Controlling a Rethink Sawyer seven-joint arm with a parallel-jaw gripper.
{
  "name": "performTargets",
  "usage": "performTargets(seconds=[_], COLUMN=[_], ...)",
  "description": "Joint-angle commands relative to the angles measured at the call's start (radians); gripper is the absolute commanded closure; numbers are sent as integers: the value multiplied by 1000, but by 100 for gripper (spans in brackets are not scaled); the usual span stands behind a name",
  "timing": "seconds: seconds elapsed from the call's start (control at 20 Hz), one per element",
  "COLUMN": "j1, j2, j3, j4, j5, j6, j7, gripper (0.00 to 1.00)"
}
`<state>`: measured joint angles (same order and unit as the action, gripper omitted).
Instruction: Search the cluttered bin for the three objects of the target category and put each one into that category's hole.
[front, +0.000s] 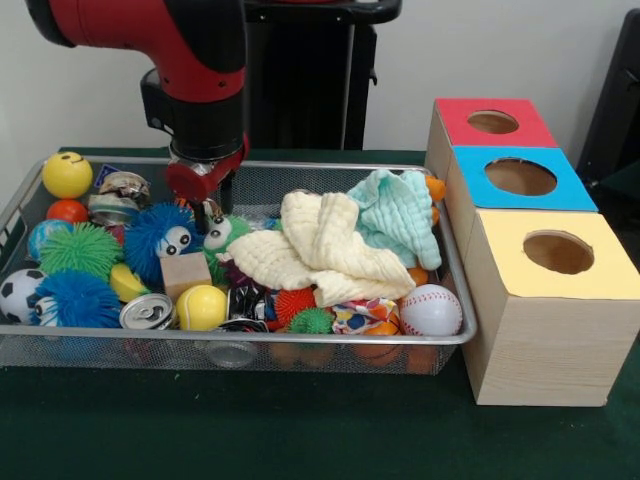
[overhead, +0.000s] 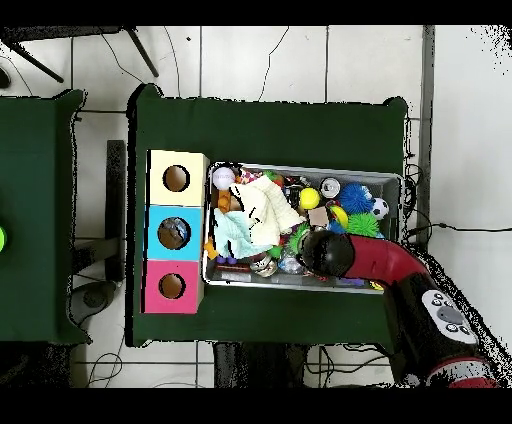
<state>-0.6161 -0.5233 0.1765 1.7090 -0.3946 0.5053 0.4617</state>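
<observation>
Gripper (front: 212, 205) lowered into the wire-mesh bin (front: 300, 340) left of its middle, tips just above a green googly-eyed toy (front: 222, 235) and beside the blue googly-eyed spiky ball (front: 160, 235). It is open: fingers spread apart just above the toys in the front view, hidden under the arm in the overhead view (overhead: 325, 252).

Target category unclear, so candidates listed by place. Just in front of the gripper: a plain wooden block (front: 185, 273), tilted, touching the blue spiky ball. In front of that, near the front rim: a yellow tennis ball (front: 202, 307) and a crushed silver can (front: 147, 312) side by side. Further left: a green spiky ball (front: 78, 248), a second blue spiky ball (front: 78, 298), a soccer ball (front: 20, 295) at the corner. Back left corner: a yellow smiley ball (front: 67, 174), a red-orange ball (front: 67, 211) below it, another crumpled can (front: 118, 195) near.

Right of the gripper: a cream cloth (front: 320, 250) bunched across the middle, a mint-green cloth (front: 400, 215) overlapping it at the back right. White baseball (front: 430, 310) with red stitching at the front right corner, well apart from the gripper. Small orange spiky ball (front: 292, 303) and small green one (front: 312, 321) by the front rim.

Beside the bin on the green table (front: 300, 430): three wooden boxes in a row, each with a round hole on top — red (front: 492, 122), blue (front: 520, 177), yellow (front: 557, 252).
</observation>
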Motion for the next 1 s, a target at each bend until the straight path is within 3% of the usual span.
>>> performTargets(seconds=[0.05, 0.6, 1.0], j1=[1, 14, -8], j2=[-44, -154, -79], j3=[114, 95, 185], j4=[20, 81, 136], j5=[61, 111, 121], j6=[85, 185, 83], j7=[131, 131, 105], gripper=[0, 0, 0])
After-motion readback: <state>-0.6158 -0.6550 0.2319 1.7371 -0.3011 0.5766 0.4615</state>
